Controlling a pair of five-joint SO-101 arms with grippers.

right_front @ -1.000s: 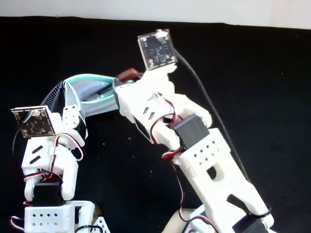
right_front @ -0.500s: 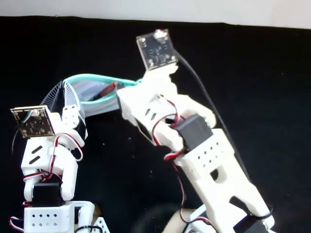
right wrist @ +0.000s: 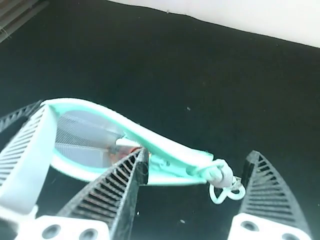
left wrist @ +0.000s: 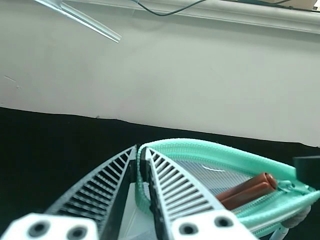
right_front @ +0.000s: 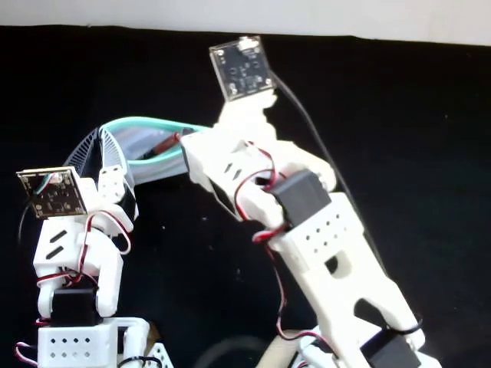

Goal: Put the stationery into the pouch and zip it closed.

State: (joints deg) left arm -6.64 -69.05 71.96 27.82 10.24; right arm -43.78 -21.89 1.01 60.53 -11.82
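Note:
A mint-edged mesh pouch (right_front: 149, 153) lies unzipped on the black table. My left gripper (left wrist: 142, 172) is shut on the pouch's end (left wrist: 215, 155), seen in the high view at the left gripper (right_front: 103, 153). Brown pens (left wrist: 247, 187) rest inside the pouch, showing as a brown streak (right_front: 163, 144) from above. My right gripper (right wrist: 199, 157) stands open over the pouch's other end (right wrist: 100, 135), one finger (right wrist: 125, 185) against the rim. The zipper pull cord (right wrist: 223, 184) lies between its fingers. In the high view the right gripper (right_front: 188, 149) sits at the pouch's right end.
Black cloth (right_front: 399, 123) covers the table, with open room to the right and at the back. A white wall (left wrist: 200, 65) runs behind it. The right arm's body (right_front: 322, 238) crosses the middle front.
The brown pen, held above the pouch a second ago, now lies inside it. The right gripper has let it go and the arm has shifted slightly left.

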